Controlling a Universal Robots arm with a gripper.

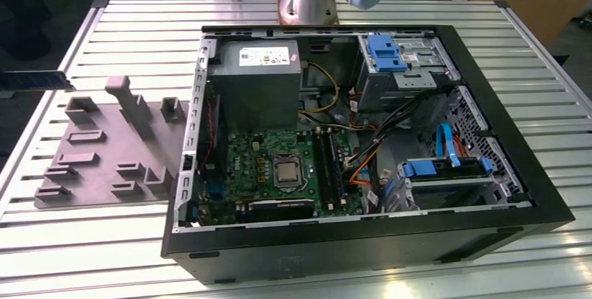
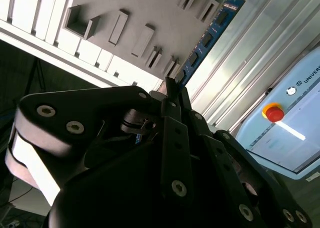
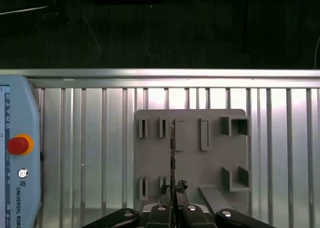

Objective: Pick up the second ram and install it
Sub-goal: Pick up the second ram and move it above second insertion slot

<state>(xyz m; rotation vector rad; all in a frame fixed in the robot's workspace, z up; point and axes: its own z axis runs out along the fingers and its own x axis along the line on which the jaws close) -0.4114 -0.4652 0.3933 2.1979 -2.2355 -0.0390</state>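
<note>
Gripper [image 3: 172, 190] and its load above the work table. Nearest the wrist, the two fingers stand narrow and clamp one end of the second ram [image 2: 210, 35]. In the first wrist view the board is seen edge-on between the pads, so the grip presses on its two flat faces. In the second wrist view the rest of the dark blue board, with its row of black chips, runs free beyond the fingertips and touches nothing. Below it lies the grey fixture plate [image 3: 200, 168] with its empty slots and blocks, resting on the slatted metal table [image 3: 90, 153]. A pale teach pendant [image 3: 17, 118] with a red button lies well apart from the plate on the same table. Farther off, in the exterior view, the open computer case [image 1: 370, 243] holds the green motherboard [image 1: 245, 153] and the long black memory slots [image 1: 326, 164], which sit just beside the silver chip. Handling, as judged from these views: the ram is very light, thin and stiff along its length. It is likely to flex or crack under a sideways load, and its chips and contact edge are fragile. A hold on the flat faces near one short end keeps the contact edge free. Such an end grip also leaves a long unsupported length, so any tilt in the grip shows up larger at the far tip.
</note>
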